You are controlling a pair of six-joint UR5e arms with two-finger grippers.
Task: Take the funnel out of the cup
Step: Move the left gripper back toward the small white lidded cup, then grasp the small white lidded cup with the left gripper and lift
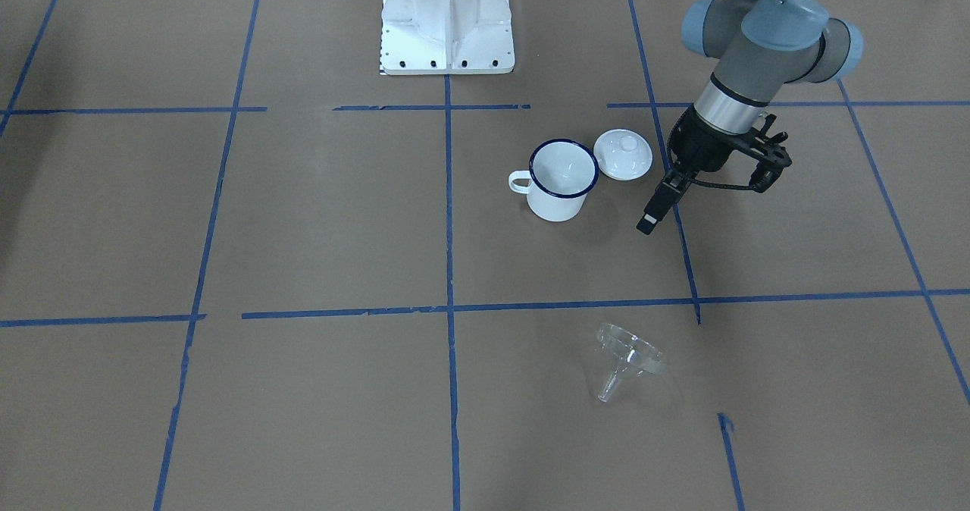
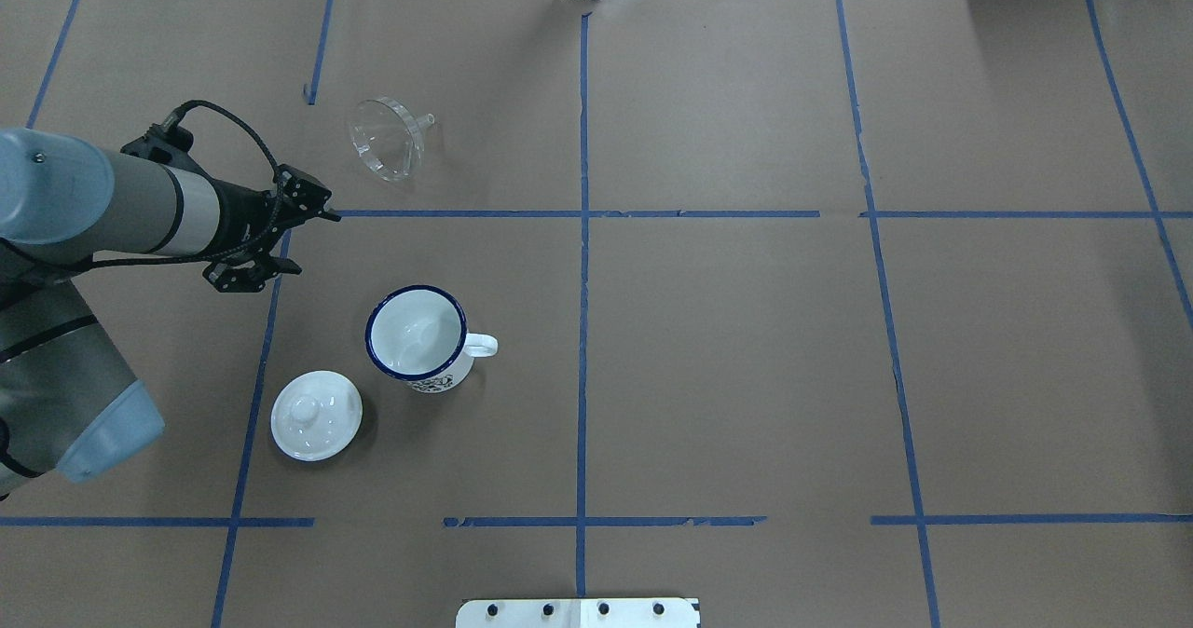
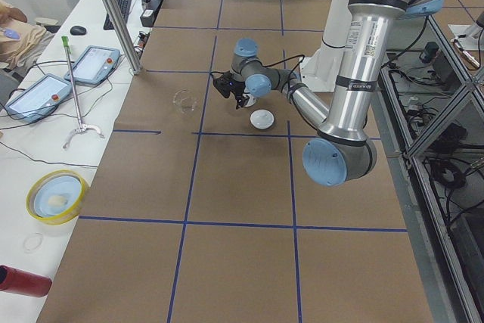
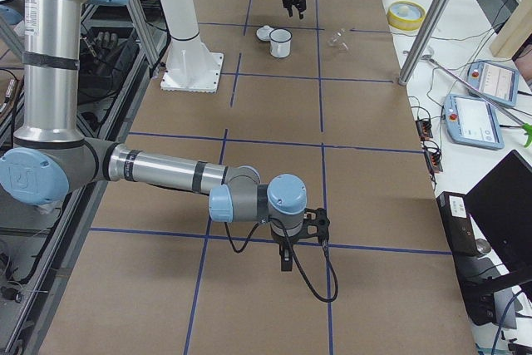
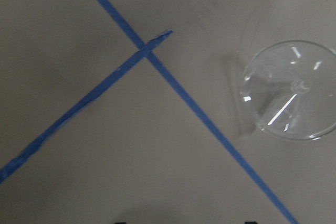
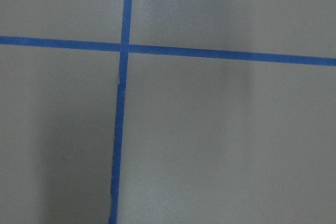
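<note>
At the left end effector (image 1: 646, 224): hangs released, gripping nothing, with two dark tips showing apart at the bottom edge of the wrist view. Hovers over the bench (image 1: 303, 230) near the cup (image 1: 561, 181), off the side away from its handle, roughly between cup and funnel (image 1: 629, 355).

Outward to the cup: stands upright and looks empty inside, with a white lid (image 1: 623, 154) just beside it.

Farther out: finds the funnel lying on the bench well apart from the cup, beyond it as seen from the robot's base.

Judged from that, reads as the reach for the lid under way and the grip still to come. Calls next for reaching the lid and gripping it without brushing cup or funnel.

As for the funnel: rests tipped on its flange edge and spout tip. Runs its long axis mouth to spout, low and slanted, with the spout pointing away from the cup and the mouth turned back toward it.

At the right end effector (image 4: 287, 257), far from the cup: cannot tell whether clenched or released.
</note>
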